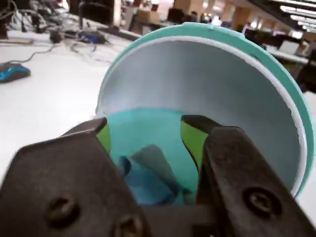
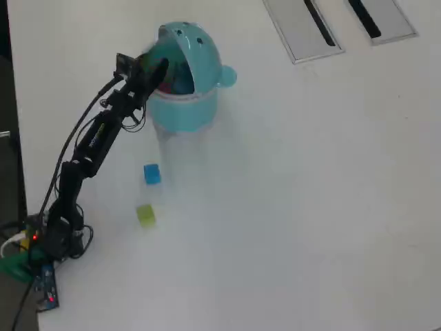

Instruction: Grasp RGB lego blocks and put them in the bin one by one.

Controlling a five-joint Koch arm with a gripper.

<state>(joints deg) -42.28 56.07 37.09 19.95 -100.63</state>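
Observation:
The light-teal bin [image 2: 187, 110] stands at the top left of the table in the overhead view, its domed lid swung open. My gripper [image 2: 162, 69] reaches into its opening from the left. In the wrist view the jaws of the gripper [image 1: 145, 123] stand apart, green pads [image 1: 192, 140] facing each other, with nothing between them. Behind the gap lies the bin's teal inside and its pale lid [image 1: 197, 79]. A reddish patch [image 2: 183, 85] shows inside the opening; I cannot tell if it is the red block. A blue block [image 2: 151, 174] and a yellow-green block [image 2: 145, 214] lie on the table below the bin.
Two grey slotted plates [image 2: 303, 24] are set into the table at the top right. The arm's base and circuit boards [image 2: 41, 252] sit at the lower left edge. A blue mouse [image 1: 12, 71] and cables [image 1: 74, 42] lie far back in the wrist view.

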